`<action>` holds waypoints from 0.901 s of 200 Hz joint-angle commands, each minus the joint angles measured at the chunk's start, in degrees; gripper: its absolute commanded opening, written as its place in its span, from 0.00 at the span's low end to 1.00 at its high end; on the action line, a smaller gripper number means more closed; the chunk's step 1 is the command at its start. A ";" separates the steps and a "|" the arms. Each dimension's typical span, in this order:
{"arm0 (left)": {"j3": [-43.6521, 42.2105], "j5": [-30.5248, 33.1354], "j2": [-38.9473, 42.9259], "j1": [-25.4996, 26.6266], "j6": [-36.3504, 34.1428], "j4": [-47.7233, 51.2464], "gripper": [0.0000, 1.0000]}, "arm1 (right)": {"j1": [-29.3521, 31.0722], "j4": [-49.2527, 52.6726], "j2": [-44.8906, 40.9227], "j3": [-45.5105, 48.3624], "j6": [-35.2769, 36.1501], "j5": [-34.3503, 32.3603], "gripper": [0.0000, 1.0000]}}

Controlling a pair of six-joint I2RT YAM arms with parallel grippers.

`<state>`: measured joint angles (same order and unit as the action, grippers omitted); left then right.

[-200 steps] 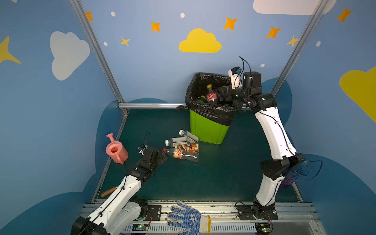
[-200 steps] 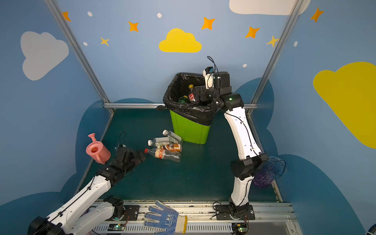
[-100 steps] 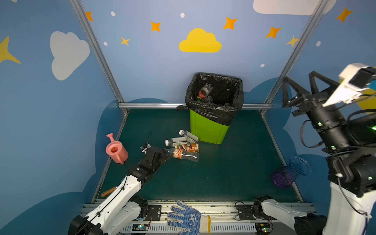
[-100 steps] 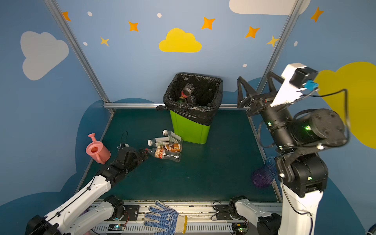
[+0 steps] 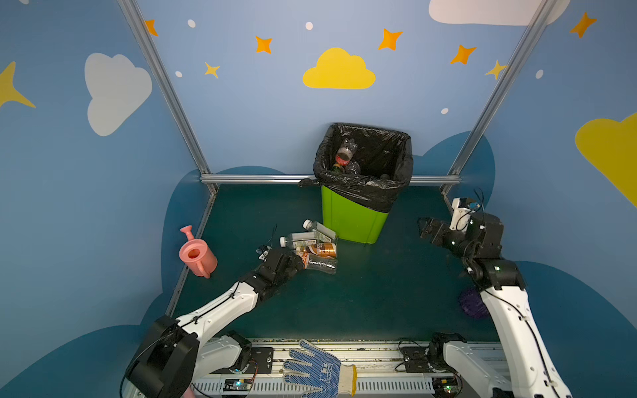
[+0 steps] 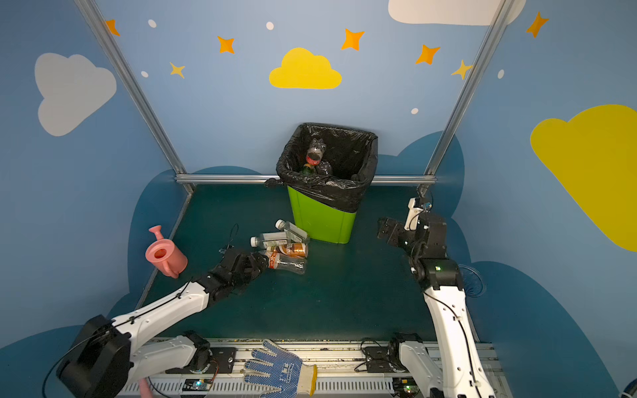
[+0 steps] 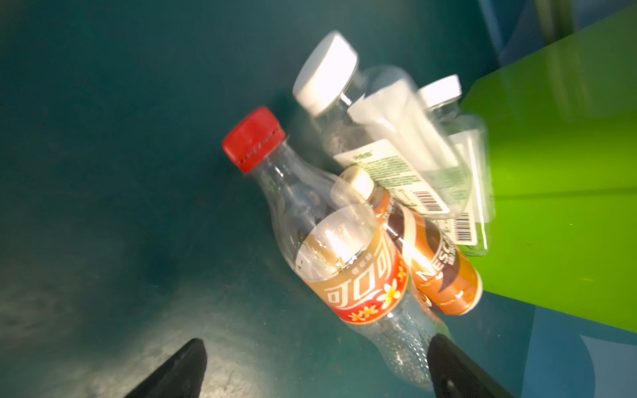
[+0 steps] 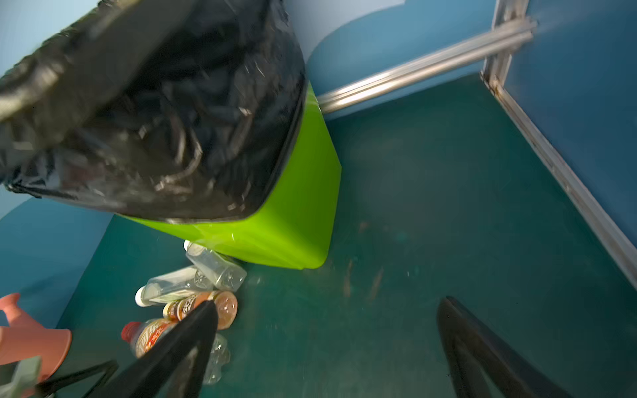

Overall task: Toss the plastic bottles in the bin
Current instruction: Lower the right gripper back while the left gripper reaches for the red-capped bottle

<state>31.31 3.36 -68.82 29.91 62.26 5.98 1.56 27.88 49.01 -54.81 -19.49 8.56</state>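
Several plastic bottles lie in a cluster on the green floor just left of the bin (image 5: 355,220) (image 6: 320,220) (image 8: 293,213). The nearest has a red cap and a red-orange label (image 5: 319,264) (image 6: 289,263) (image 7: 344,262). An orange-brown bottle (image 5: 320,248) (image 7: 444,272) and two clear white-capped bottles (image 5: 306,237) (image 7: 389,138) lie behind it. More bottles (image 5: 344,156) rest inside the black bag. My left gripper (image 5: 297,263) (image 7: 317,346) is open at the red-capped bottle, whose clear base lies by one fingertip. My right gripper (image 5: 424,227) (image 8: 329,305) hangs open and empty, right of the bin.
A pink watering can (image 5: 198,256) stands at the left floor edge. A blue dotted glove (image 5: 317,370) lies on the front rail. A purple mesh object (image 5: 470,303) sits behind the right arm. Metal frame bars (image 5: 262,178) border the floor.
My right arm left the bin's rim, swung up and came down low to the right of the bin. The red-labelled bottle now lies in the bin. My left gripper crept closer to the red-capped bottle.
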 commanded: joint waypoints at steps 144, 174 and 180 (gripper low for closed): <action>6.11 -20.03 -16.38 -7.80 6.05 -12.28 0.88 | -2.39 2.96 -10.54 18.14 -6.60 1.94 0.98; 6.43 -20.39 -18.20 -7.83 7.01 -13.47 0.86 | -2.39 2.88 -10.61 19.33 -7.05 2.10 0.98; 6.53 -20.26 -18.58 -7.83 7.22 -13.30 0.86 | -2.52 2.88 -10.70 19.58 -7.14 2.08 0.98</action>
<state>36.53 -16.29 -86.32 22.39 68.16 -5.72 -0.64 30.65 38.89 -36.49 -25.93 10.46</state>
